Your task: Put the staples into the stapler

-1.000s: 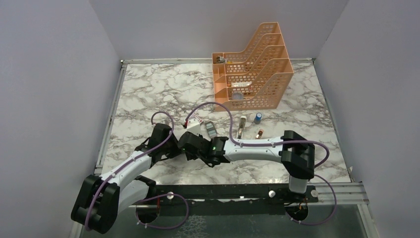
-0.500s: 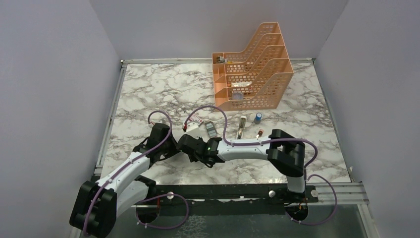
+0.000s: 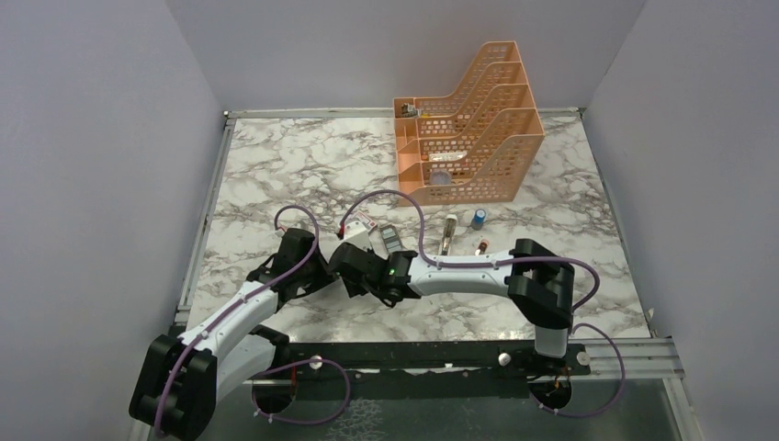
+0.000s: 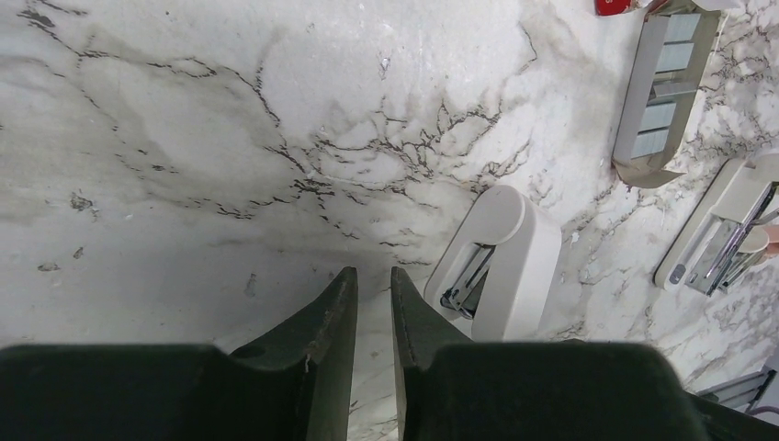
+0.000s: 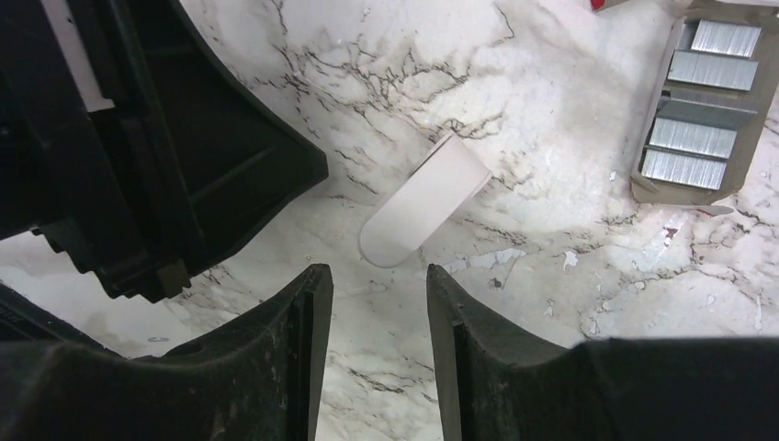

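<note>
Approach step judged: small white plastic stapler (image 5: 424, 200) lies flat ahead of the parted right gripper (image 5: 372, 317), left gripper (image 4: 372, 317) nearly closed and empty beside it; grey staple strips (image 5: 703, 101) sit untouched in their grey tray (image 5: 658, 191), so opening the stapler is called for next.

one stapler (image 5: 424, 201), four staple strips (image 5: 703, 103), one tray (image 4: 659, 92)

we see a peach mesh file organiser (image 3: 473, 138) at the far right of the marble table (image 3: 294, 165), and nearer, just in front of it, a small blue cylinder (image 3: 479, 218) standing upright.
</note>
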